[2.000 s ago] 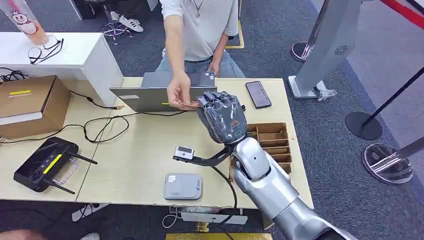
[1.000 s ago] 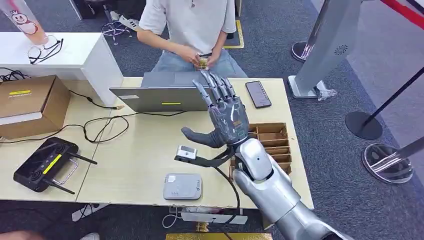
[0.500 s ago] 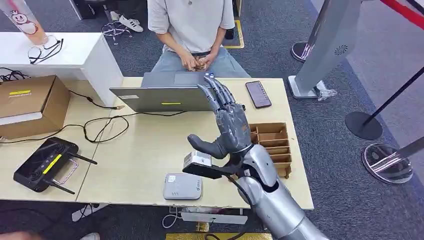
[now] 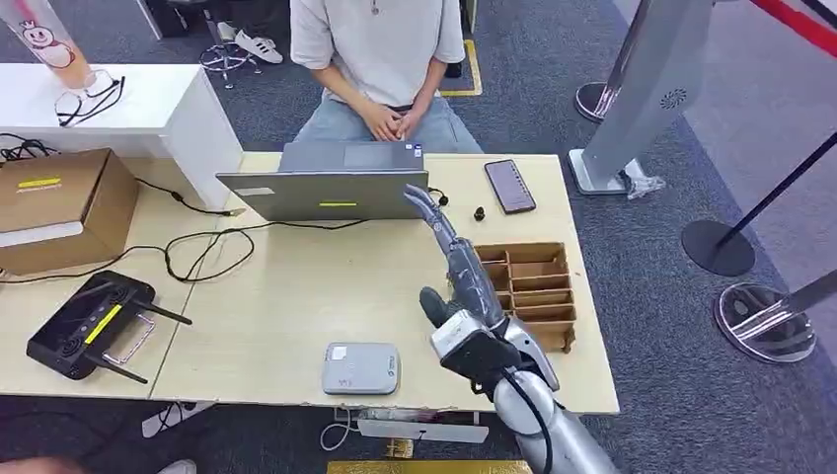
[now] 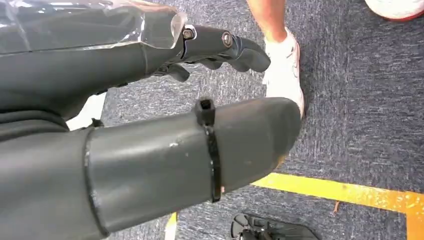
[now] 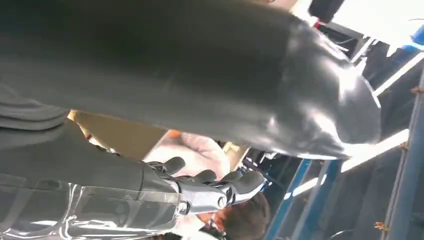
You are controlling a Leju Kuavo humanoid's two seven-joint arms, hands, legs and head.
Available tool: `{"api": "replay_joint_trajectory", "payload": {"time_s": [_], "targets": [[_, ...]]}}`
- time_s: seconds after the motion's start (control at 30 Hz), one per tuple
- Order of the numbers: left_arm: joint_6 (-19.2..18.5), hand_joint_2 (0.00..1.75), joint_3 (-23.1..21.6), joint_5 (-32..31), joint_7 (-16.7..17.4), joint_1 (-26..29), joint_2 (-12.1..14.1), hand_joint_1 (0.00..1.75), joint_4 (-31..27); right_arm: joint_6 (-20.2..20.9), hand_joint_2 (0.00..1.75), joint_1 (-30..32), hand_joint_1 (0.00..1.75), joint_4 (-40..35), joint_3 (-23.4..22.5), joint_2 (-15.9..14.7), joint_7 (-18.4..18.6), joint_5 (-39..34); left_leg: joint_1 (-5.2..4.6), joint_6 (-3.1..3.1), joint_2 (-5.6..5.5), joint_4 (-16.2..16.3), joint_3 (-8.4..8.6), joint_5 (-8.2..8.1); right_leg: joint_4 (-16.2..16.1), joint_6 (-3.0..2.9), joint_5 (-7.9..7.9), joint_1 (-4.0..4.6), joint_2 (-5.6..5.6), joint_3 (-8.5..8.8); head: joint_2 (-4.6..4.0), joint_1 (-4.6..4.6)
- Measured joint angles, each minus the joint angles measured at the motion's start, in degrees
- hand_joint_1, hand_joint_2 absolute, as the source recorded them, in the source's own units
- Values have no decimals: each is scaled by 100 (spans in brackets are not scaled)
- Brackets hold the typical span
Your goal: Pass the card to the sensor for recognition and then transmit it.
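My right hand (image 4: 459, 267) is raised over the table beside the wooden organizer (image 4: 538, 286). It is turned edge-on with its fingers stretched out toward the laptop (image 4: 326, 193), and it holds nothing. The right wrist view shows its fingers (image 6: 215, 187) apart and empty. The grey-white card sensor (image 4: 361, 367) lies flat near the table's front edge, to the left of my forearm. A person (image 4: 380, 49) sits behind the table with both hands (image 4: 387, 120) together at the lap; I cannot make out the card there. My left hand (image 5: 200, 100) hangs over the carpet, holding nothing.
A phone (image 4: 509, 186) lies at the back right of the table, with a small black object (image 4: 479, 212) near it. A cardboard box (image 4: 59, 202), cables and a black controller (image 4: 89, 321) occupy the left side. A person's white shoe (image 5: 285, 60) stands on the floor.
The person took the card from my right hand and drew both hands back to the lap. My right hand opened, pulled back toward me and turned edge-on.
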Motion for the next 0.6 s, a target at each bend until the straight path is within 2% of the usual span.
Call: {"api": "replay_joint_trajectory", "payload": {"time_s": [0.17,0.6], "targets": [[0,0,11,-2,-20,29,0,0,0,81,0,398,0,-262,-74,0,-127,-240,0,2,0,0,-1,-2,0,1,-2,0,-1,0,0,2],[33,0,13,-24,0,36,-2,0,0,44,0,1097,0,-658,-234,0,-234,-194,0,0,1,0,0,-4,-1,1,-2,0,0,0,0,2]]}}
